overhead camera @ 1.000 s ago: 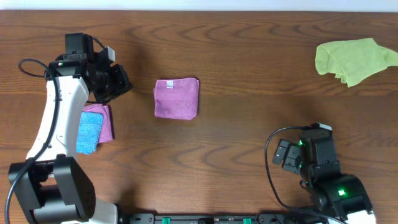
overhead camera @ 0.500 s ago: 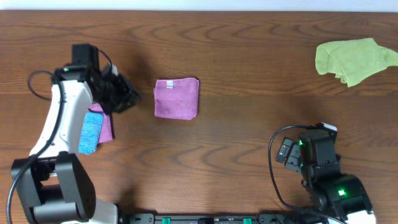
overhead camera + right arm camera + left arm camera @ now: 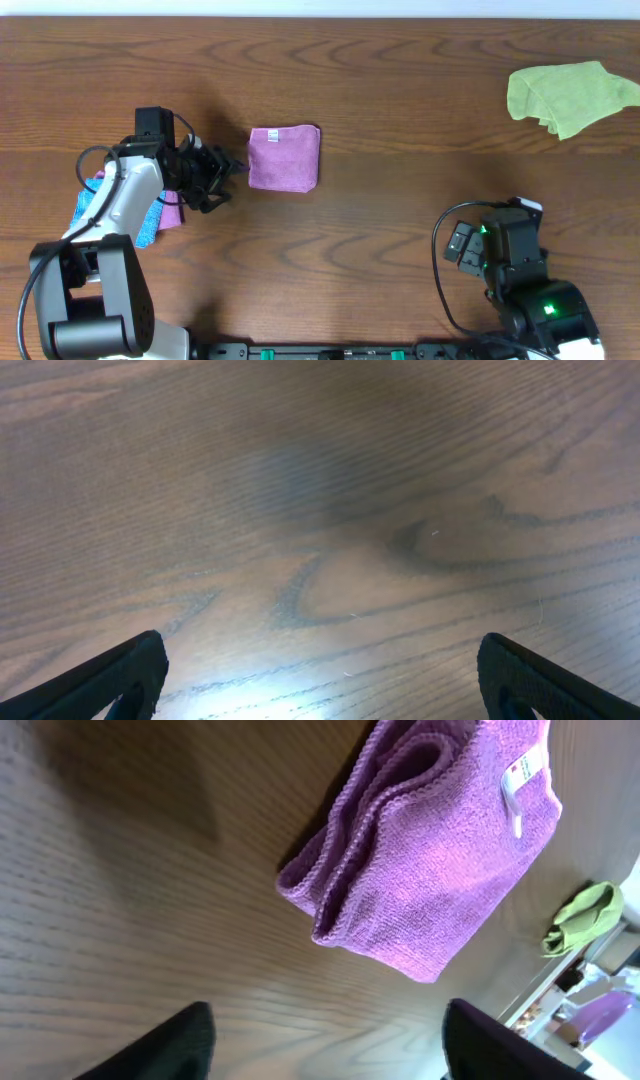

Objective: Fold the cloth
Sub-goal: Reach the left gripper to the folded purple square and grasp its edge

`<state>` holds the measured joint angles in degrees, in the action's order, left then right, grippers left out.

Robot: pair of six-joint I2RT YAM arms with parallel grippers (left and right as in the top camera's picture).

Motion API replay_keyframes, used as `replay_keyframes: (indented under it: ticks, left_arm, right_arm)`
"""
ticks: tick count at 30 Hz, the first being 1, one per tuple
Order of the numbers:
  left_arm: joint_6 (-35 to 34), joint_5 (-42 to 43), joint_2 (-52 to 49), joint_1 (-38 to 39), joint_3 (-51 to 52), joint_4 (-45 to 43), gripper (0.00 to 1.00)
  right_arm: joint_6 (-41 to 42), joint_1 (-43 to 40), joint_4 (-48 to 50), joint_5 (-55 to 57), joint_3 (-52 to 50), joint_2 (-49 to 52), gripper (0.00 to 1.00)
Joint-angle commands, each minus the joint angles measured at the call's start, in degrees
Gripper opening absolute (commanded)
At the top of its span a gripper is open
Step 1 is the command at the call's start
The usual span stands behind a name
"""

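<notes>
The cloth [image 3: 284,158] is a purple microfibre square, folded, with a small white tag [image 3: 268,134] near its far left corner. It lies flat left of the table's centre. In the left wrist view the cloth [image 3: 430,870] shows its layered folded edge and its tag [image 3: 522,775]. My left gripper [image 3: 228,180] stands open just left of the cloth, apart from it, with bare wood between its fingers [image 3: 170,1045]. My right gripper [image 3: 455,248] is open at the front right over bare table, and its fingertips [image 3: 110,680] hold nothing.
A crumpled lime-green cloth [image 3: 570,95] lies at the far right; it also shows in the left wrist view [image 3: 585,915]. A folded blue cloth [image 3: 90,200] on a pink one [image 3: 170,213] sits partly under the left arm. The arm bases line the front edge.
The left gripper has moved down and slightly right, from above the blue and pink stack to just beside the purple cloth, and its jaws have opened. The right arm has hardly moved.
</notes>
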<state>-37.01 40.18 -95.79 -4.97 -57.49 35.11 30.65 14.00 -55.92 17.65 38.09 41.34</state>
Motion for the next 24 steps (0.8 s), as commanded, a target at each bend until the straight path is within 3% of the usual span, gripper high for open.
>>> replay_keyframes:
  ticks: [1,13,24]
  left_arm:
    - [-1.4,0.5,0.3,0.2,0.2,-0.1,0.8]
    - [-9.0,-5.8,0.3,7.6,0.5,-8.3,0.93]
    - [-12.0,-13.4,0.3,11.0,3.1,-8.3,0.98]
  right_arm:
    - [1.0,-0.5,-0.1,1.0,-0.3,-0.3,0.99]
    - [1.0,-0.5,-0.1,1.0,-0.3,-0.3,0.99]
    - [1.0,-0.5,-0.1,1.0,-0.3,-0.3,0.99]
